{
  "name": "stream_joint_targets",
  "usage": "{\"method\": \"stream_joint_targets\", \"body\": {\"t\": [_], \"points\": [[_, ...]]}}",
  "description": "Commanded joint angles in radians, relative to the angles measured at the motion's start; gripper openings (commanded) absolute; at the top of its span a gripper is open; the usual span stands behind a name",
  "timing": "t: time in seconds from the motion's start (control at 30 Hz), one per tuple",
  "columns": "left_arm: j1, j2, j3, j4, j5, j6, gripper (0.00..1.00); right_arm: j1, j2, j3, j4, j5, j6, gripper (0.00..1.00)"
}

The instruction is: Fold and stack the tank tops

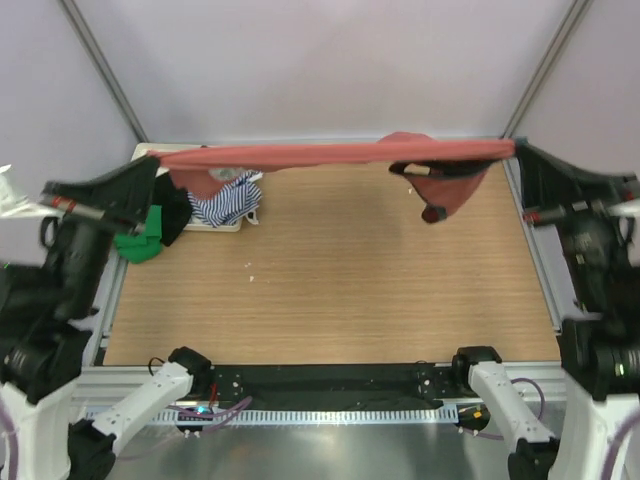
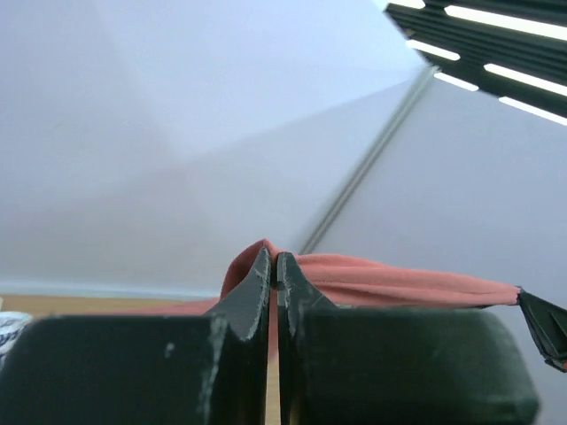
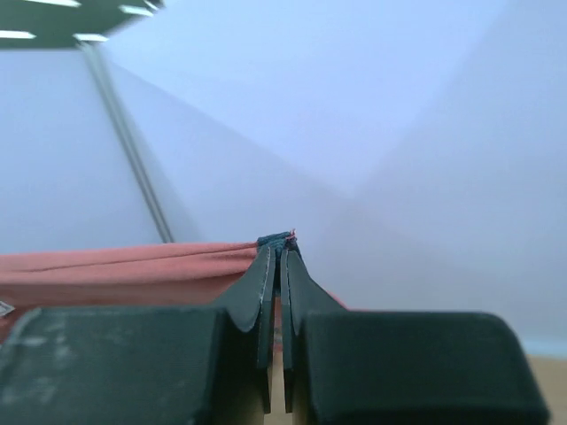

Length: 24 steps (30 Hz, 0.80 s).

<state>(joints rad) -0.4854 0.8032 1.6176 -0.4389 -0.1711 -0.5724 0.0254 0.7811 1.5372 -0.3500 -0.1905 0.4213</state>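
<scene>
Wears white casings on the lower links of the left arm [image 1: 150, 395] and the right arm [image 1: 505, 392], each above a rounded black base joint. Turns matte black higher up, in bulky motor housings, with a short red mark near each wrist. Trails thin purplish cables [image 1: 235, 406] by the left base. Ends in the left pincer [image 2: 270, 258] and the right pincer [image 3: 279, 243]: black blocky bodies, fingers tapering to thin tips, pale scuffs on the left fingers [image 2: 252, 292].

Pretty clearly a robotics lab test cell: plain pale wall panels [image 1: 330, 60] on metal frame posts [image 1: 100, 70], a wood-top counter [image 1: 330, 290] edged in aluminium rail [image 1: 120, 382], robot arms [image 1: 150, 395] bolted on, loose cables [image 1: 235, 410], strip lights [image 2: 496, 44] overhead.
</scene>
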Motion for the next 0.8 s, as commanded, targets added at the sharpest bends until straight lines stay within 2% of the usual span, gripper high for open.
{"method": "stream_joint_targets", "body": {"t": [0.0, 0.17, 0.4, 0.53, 0.63, 0.73, 0.77], "points": [[0.002, -0.064, -0.074, 0.065, 0.031, -0.026, 0.00, -0.004, -0.118, -0.022, 0.046, -0.020, -0.030, 0.01], [0.004, -0.085, -0.048, 0.066, 0.025, -0.052, 0.00, -0.004, -0.149, 0.064, -0.004, -0.012, -0.027, 0.01], [0.002, 0.002, -0.081, 0.095, -0.093, -0.040, 0.00, -0.004, -0.045, 0.049, -0.041, 0.080, -0.030, 0.01], [0.004, 0.140, -0.105, 0.143, -0.168, -0.011, 0.00, -0.004, 0.078, -0.021, -0.006, 0.154, 0.005, 0.01], [0.013, 0.266, -0.085, 0.189, -0.186, 0.003, 0.00, -0.005, 0.206, -0.048, 0.063, 0.149, 0.011, 0.01], [0.062, 0.404, -0.003, 0.198, -0.140, -0.004, 0.00, -0.004, 0.341, -0.013, 0.112, 0.126, 0.025, 0.01], [0.080, 0.436, 0.057, 0.198, -0.127, -0.015, 0.00, -0.004, 0.380, 0.056, 0.109, 0.123, 0.031, 0.01]]}}
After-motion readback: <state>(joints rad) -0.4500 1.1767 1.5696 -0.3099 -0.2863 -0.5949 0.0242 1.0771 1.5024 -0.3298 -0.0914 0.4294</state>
